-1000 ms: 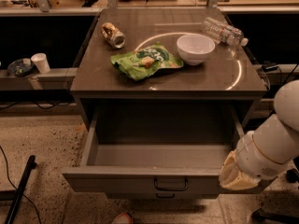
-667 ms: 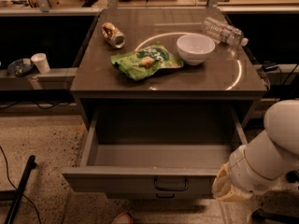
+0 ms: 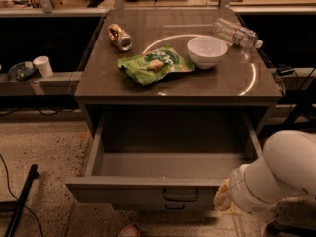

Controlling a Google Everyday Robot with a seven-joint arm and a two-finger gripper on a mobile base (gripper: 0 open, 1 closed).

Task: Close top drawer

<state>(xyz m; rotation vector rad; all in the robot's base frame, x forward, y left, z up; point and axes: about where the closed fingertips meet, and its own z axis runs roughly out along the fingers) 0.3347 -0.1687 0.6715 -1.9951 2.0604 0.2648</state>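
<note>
While it stands open, well out from the front of the cabinet, the top drawer (image 3: 165,165) is seen as a wide, deep box of smooth grey metal with straight side walls and a flat front panel. A small dark bail handle (image 3: 180,195) is set at the middle of that panel. A second, like handle (image 3: 175,207) is glimpsed just beneath it.

The gripper (image 3: 222,200) is found low at the right end of the front panel, as a pale tan shape at the tip of a rounded, glossy white arm (image 3: 279,174). It is about half open, though it cannot be told whether the panel is actually touched; nothing is seen to be held.

On the cabinet's smooth, faintly reflective grey top (image 3: 108,83), a crinkled green snack bag (image 3: 155,64) is laid near the middle, with a round white bowl (image 3: 207,51) just to its right. A can (image 3: 120,36) is laid on its side at the back left, and a clear plastic bottle (image 3: 236,32) at the back right. A speckled floor (image 3: 44,147) is spread around.
</note>
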